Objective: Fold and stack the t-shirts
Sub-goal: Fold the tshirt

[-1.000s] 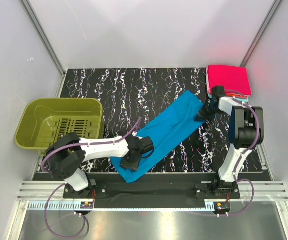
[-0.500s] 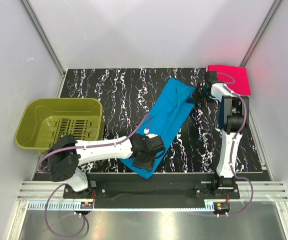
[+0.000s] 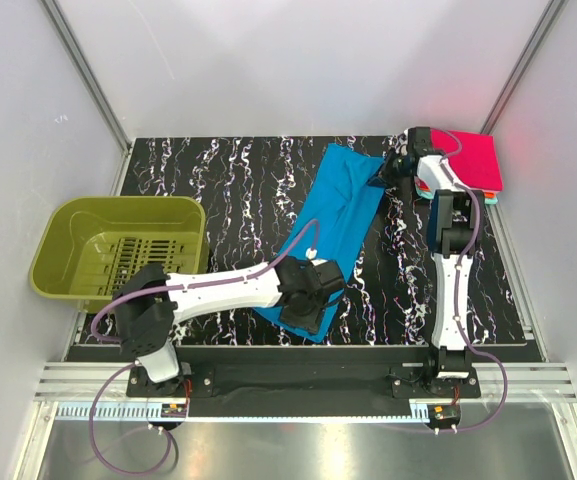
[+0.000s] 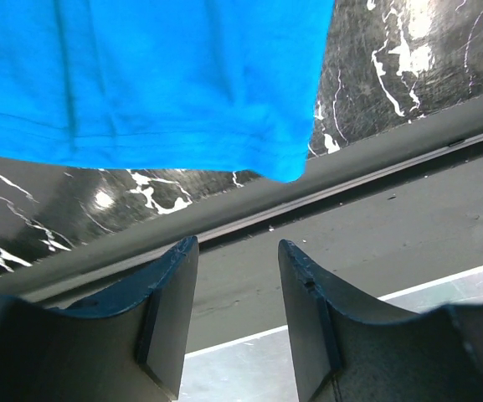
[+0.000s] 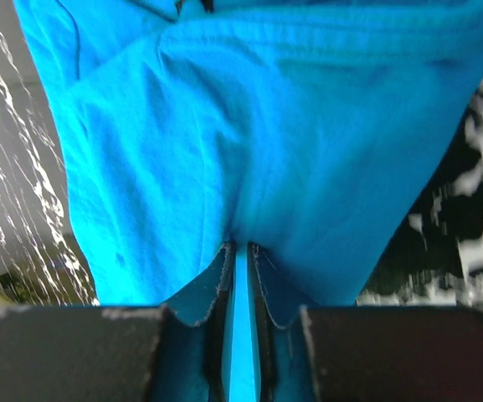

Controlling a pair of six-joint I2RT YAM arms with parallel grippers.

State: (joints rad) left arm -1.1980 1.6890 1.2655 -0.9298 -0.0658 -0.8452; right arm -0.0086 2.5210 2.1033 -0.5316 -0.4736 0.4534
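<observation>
A blue t-shirt (image 3: pixel 333 225), folded into a long strip, lies diagonally on the black marbled table (image 3: pixel 228 190). My right gripper (image 3: pixel 386 172) is shut on the shirt's far corner; blue cloth (image 5: pixel 224 142) is pinched between its jaws (image 5: pixel 241 248). My left gripper (image 3: pixel 308 300) sits over the shirt's near end. In the left wrist view it (image 4: pixel 237 251) is open and empty, with the shirt's hem (image 4: pixel 166 92) just beyond its fingertips, near the table's front edge. A folded pink t-shirt (image 3: pixel 463 158) lies at the back right corner.
An olive green basket (image 3: pixel 68 230) stands at the left edge of the table. A teal edge (image 3: pixel 490 197) peeks out under the pink shirt. A metal rail (image 3: pixel 308 380) runs along the front edge. Grey walls enclose the table.
My right gripper has pulled the shirt's far end back toward the pink shirt. The strip has swung more lengthwise. My left gripper has shifted right along the near end.
</observation>
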